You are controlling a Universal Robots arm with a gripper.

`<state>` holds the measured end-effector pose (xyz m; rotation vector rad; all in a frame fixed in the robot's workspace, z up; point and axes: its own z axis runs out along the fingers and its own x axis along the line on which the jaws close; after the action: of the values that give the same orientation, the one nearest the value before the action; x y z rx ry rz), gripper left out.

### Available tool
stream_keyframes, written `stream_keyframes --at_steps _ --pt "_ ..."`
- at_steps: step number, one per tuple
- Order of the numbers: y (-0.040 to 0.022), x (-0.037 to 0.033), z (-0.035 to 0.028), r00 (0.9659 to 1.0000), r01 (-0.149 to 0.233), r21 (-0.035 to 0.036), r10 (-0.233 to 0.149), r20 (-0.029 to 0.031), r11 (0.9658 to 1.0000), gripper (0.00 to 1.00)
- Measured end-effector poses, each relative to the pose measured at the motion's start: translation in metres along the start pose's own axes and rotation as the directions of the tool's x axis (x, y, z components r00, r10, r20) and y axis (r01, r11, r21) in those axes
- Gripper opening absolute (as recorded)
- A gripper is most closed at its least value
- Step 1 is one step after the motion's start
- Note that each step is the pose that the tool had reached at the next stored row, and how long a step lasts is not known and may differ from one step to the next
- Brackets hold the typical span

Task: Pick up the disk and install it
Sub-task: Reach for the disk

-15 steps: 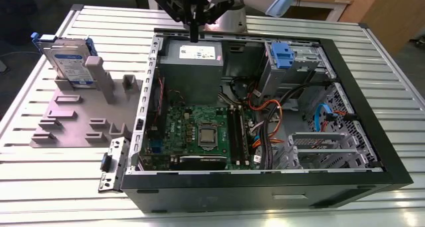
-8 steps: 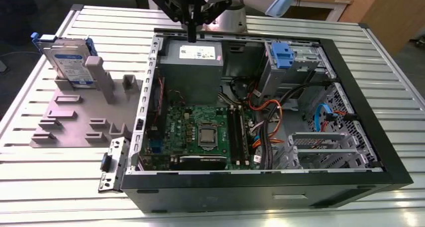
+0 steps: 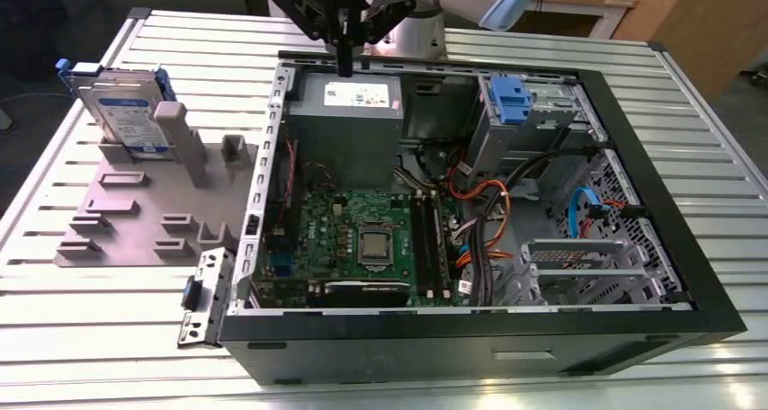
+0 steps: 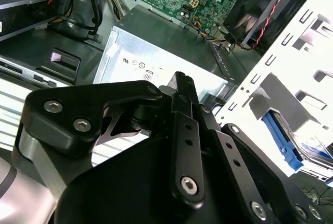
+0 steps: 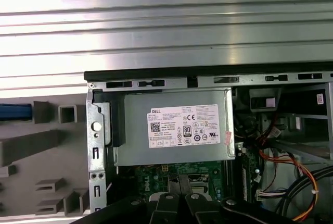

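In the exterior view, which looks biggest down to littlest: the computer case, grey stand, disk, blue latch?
1. computer case, biggest by far
2. grey stand
3. disk, upright in the stand
4. blue latch inside the case, clearly smallest

A slatted metal table (image 3: 204,41) carries an open computer case (image 3: 480,338), lying on its side. At the case's far end sits a grey power supply (image 3: 348,131) with a white sticker (the sticker also faces the camera in the first wrist view (image 5: 182,126)). Just nearer lies the green motherboard (image 3: 360,239). A blue latch (image 3: 510,100) sits in a metal cage toward the exterior view's right, with orange wires (image 3: 480,194) and a blue cable (image 3: 588,203) below it. A grey stand (image 3: 132,203) with upright posts rests beside the case, on the exterior view's left.
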<state>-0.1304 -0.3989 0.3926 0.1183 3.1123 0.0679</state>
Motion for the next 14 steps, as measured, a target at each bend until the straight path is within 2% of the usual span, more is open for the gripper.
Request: stream_keyframes --at_steps 5,14 --pt "-0.0002 0.0034 -0.0002 1.0000 0.000 0.0001 0.000 -0.0001 1.0000 0.11" --pt "-0.0004 0.0046 -0.0002 1.0000 0.000 0.0002 0.000 -0.0001 1.0000 0.11"
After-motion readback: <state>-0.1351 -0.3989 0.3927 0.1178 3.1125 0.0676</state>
